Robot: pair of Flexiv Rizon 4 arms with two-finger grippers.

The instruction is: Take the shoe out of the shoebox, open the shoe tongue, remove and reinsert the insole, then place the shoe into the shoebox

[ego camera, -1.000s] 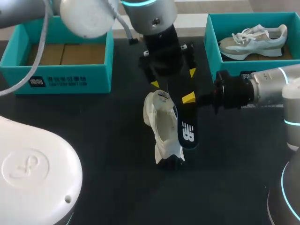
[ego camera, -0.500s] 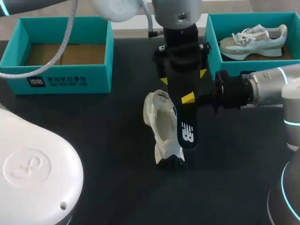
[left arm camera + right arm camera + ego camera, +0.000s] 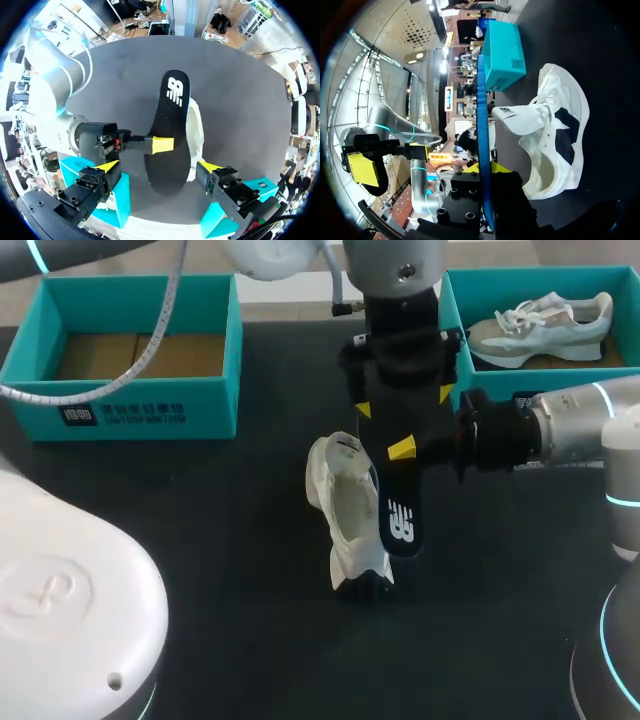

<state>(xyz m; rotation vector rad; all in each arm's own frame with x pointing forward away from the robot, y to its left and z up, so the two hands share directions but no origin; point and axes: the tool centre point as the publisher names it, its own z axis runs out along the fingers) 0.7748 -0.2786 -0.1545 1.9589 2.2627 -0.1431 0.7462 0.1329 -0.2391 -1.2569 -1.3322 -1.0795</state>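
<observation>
A white shoe (image 3: 343,508) lies on the dark table, its opening facing up. Beside it my right gripper (image 3: 403,450) is shut on a black insole (image 3: 399,522), which hangs just over the shoe's right side. My left gripper (image 3: 402,402) hovers above the insole's far end, wide open and holding nothing. In the left wrist view the insole (image 3: 170,125) lies straight ahead between my open fingers (image 3: 108,165), with the shoe (image 3: 198,125) beneath it. The right wrist view shows the insole (image 3: 481,115) edge-on, clamped in my right gripper (image 3: 485,169), and the shoe (image 3: 555,135) beside it.
An open teal shoebox (image 3: 130,405) with a bare cardboard floor stands at the back left. A second teal box (image 3: 452,340) at the back right holds a grey and white sneaker (image 3: 545,325). My right arm (image 3: 560,435) stretches across in front of that box.
My left arm has shifted slightly to the right above the insole, fingers still wide apart. The right gripper, insole and shoe have not moved.
</observation>
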